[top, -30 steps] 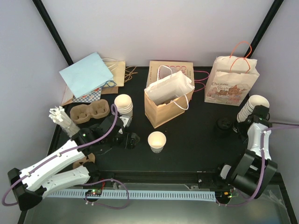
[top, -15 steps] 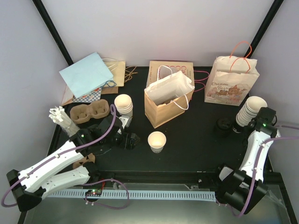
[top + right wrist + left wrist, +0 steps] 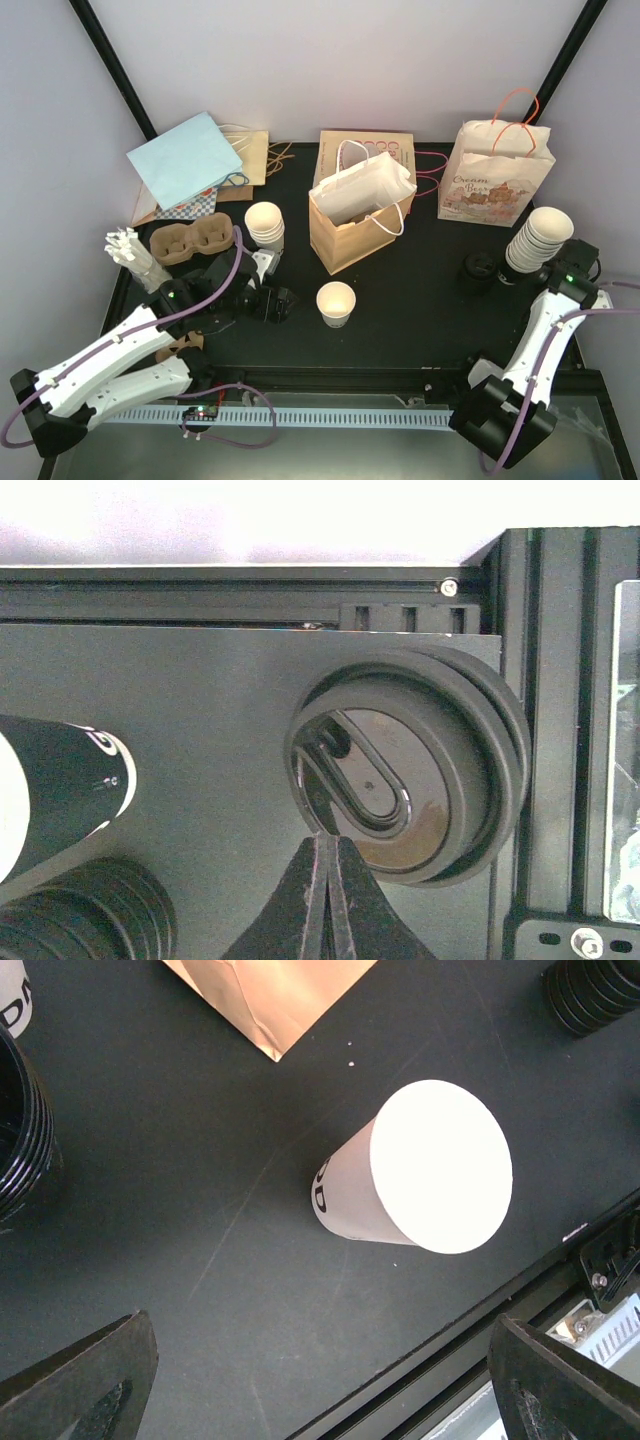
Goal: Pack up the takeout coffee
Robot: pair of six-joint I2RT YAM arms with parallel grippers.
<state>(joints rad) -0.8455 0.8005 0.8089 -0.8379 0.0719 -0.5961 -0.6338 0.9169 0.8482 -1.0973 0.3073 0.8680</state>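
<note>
Over on the left, the left jaws hung spread wide above the counter, the two fingers far apart and gripping nothing. Just to their right stood the takeout cup, alone on bare counter near the front edge, a little in front of the brown paper bag. It was upright, long axis vertical, with the narrow base down and the wide mouth pointing straight up. The wrist camera looked down past its rim and caught dark lettering on the side.

By the look of it, the job had barely begun — no lid on the cup, and the cup neither in the bag nor in the pulp carrier back on the left.

Farther right, past the stack of spare lids and the tall cup stack, the right jaws were pressed tight together. In the wrist view their tips overlapped the edge of a black lid, which lay flat by the counter's right edge with its oval recess facing up. Whether they touched its rim could not be told. Capping and bagging both remained to be done.
</note>
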